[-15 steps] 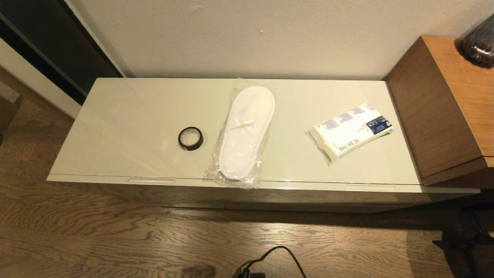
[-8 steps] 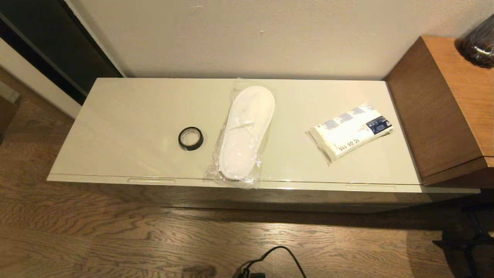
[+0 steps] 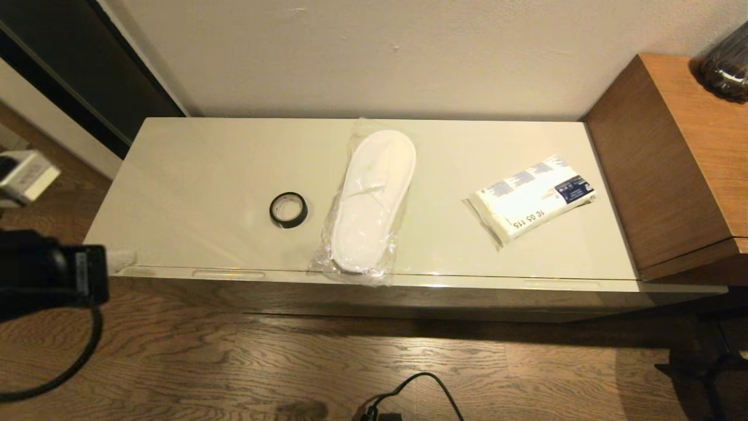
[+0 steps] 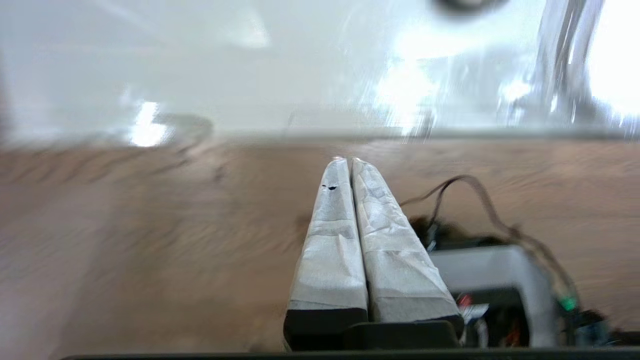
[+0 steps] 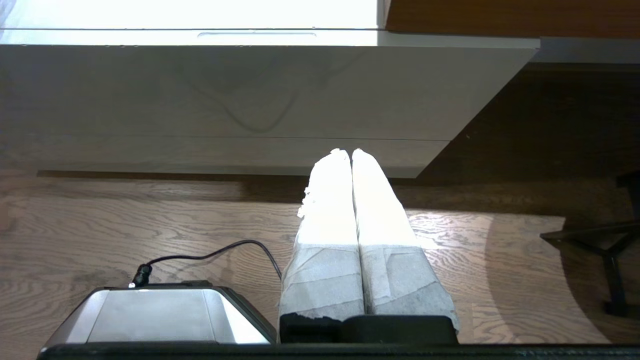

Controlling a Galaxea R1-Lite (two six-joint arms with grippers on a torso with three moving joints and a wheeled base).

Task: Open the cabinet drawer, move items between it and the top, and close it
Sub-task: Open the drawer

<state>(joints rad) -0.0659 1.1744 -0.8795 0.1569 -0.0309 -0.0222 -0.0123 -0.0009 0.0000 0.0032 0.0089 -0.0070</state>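
Observation:
On the glossy cream top [image 3: 198, 169] lie a small black tape roll [image 3: 288, 210], a white slipper in clear plastic [image 3: 371, 204] and a white packet with blue print [image 3: 532, 197]. The slipper's wrap overhangs the front edge. The cabinet drawer [image 3: 444, 282] is shut, with one handle slot [image 3: 228, 273] on the left and another [image 3: 561, 283] on the right. My left gripper [image 3: 120, 258] [image 4: 346, 161] is shut and empty at the cabinet's front left corner, left of that slot. My right gripper [image 5: 346, 151] is shut and empty, low before the drawer front [image 5: 225, 90], and is out of the head view.
A taller brown wooden unit [image 3: 672, 164] adjoins the cabinet on the right, with a dark jar [image 3: 724, 64] on it. A black cable [image 3: 421, 386] lies on the wooden floor in front. A dark stand [image 3: 701, 368] is at the lower right.
My left arm has come into the head view from the left and now sits at the cabinet's front left corner. The items and the drawer have not moved.

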